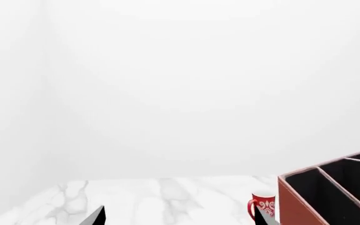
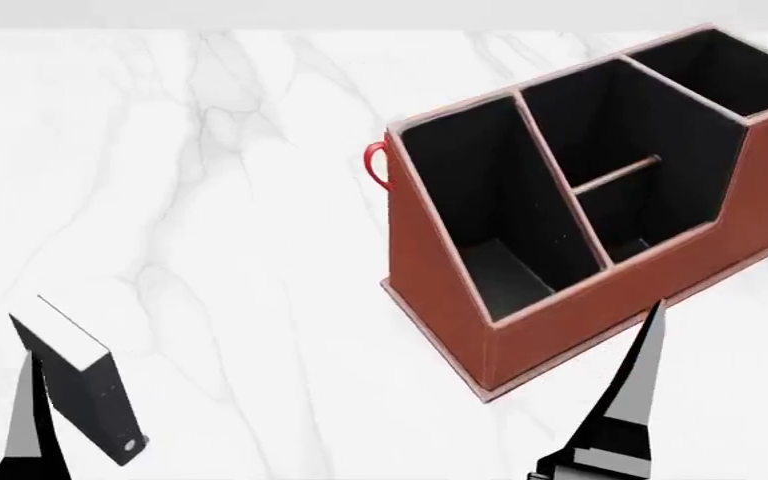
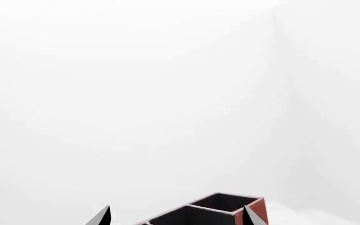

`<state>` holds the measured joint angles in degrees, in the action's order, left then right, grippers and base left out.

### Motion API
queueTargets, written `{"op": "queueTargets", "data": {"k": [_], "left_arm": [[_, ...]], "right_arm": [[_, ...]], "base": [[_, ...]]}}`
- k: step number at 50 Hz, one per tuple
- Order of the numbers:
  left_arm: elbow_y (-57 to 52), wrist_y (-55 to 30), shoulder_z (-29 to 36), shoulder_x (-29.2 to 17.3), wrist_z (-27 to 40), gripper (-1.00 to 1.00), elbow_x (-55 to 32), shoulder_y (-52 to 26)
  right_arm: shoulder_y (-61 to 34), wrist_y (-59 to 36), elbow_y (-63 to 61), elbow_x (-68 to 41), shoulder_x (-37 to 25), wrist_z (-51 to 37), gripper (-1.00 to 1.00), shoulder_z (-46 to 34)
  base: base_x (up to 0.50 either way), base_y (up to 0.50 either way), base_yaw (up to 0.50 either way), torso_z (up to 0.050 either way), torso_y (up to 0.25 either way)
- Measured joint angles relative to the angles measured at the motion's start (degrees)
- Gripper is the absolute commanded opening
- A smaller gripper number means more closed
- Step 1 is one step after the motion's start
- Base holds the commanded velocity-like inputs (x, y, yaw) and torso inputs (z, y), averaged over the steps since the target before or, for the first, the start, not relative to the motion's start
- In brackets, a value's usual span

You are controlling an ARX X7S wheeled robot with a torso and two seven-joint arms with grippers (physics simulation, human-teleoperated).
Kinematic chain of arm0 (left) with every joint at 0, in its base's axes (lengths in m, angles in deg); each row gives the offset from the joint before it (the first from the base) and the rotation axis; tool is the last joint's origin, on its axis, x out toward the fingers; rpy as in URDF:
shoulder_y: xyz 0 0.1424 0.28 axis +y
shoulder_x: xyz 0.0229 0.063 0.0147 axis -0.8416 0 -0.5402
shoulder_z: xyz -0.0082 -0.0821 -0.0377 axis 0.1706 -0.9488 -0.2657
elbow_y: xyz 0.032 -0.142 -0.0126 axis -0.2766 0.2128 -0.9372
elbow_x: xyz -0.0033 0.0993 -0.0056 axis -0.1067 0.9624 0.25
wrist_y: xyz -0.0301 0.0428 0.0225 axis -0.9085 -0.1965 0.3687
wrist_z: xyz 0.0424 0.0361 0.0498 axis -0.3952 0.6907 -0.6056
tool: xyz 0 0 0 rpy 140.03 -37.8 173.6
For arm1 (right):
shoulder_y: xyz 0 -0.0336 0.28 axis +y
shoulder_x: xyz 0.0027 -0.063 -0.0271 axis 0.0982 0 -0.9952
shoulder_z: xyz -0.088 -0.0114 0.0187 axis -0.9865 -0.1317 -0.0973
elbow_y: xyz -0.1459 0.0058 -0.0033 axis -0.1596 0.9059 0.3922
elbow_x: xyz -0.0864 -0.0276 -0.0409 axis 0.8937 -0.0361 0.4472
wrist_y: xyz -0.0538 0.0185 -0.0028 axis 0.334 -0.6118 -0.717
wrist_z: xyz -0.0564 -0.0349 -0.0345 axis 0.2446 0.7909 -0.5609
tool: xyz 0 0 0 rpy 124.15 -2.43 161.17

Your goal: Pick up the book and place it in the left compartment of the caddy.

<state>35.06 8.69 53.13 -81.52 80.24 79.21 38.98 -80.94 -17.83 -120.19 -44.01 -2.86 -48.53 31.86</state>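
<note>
The book (image 2: 87, 400), black with white page edges, stands upright near the table's front left. One dark finger (image 2: 24, 425) of my left gripper rises just to its left. In the left wrist view the left gripper (image 1: 180, 218) is open, with only marble between its tips and no book in sight. The reddish-brown caddy (image 2: 598, 300) sits at the centre right, angled. Its left compartment (image 2: 471, 190) is long, narrow and black-lined. My right gripper (image 3: 176, 217) is open and holds nothing; the caddy (image 3: 214, 211) lies beyond it. A right finger (image 2: 634, 395) shows before the caddy's front wall.
A red mug (image 1: 264, 206) with a white pattern stands behind the caddy's left end; only its handle (image 2: 375, 165) shows from the head. The white marble table (image 2: 224, 200) stretches left of the caddy (image 1: 305, 197). White walls lie behind.
</note>
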Motion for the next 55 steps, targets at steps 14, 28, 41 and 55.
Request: {"op": "queueTargets", "data": {"k": [14,28,41,55], "left_arm": [[-0.19,-0.24,0.33,-0.64,0.79,1.00,-0.62,-0.18],[-0.33,-0.23,0.59,-1.23,1.56,1.00,-1.17,-0.17],[-0.30,-0.07,0.84,-1.75,2.22,1.00,-1.60,-0.12],[-0.01,0.25,1.20,-2.24,2.79,1.00,-2.12,-0.16]], "right_arm": [[0.03,0.47,0.21,-0.82,-0.72,-0.51,1.00,-0.47],[0.20,0.92,0.50,-1.27,-1.35,-1.07,1.00,-1.01],[0.36,1.54,0.96,-1.50,-1.86,-1.51,1.00,-1.55],[0.55,2.37,1.27,-1.41,-2.50,-1.91,1.00,-2.10]], "base": [[0.00,-0.50,0.00,0.000,0.000],[0.00,-0.50,0.00,0.000,0.000],[0.01,-0.50,0.00,0.000,0.000],[0.40,-0.29,0.00,0.000,0.000]]}}
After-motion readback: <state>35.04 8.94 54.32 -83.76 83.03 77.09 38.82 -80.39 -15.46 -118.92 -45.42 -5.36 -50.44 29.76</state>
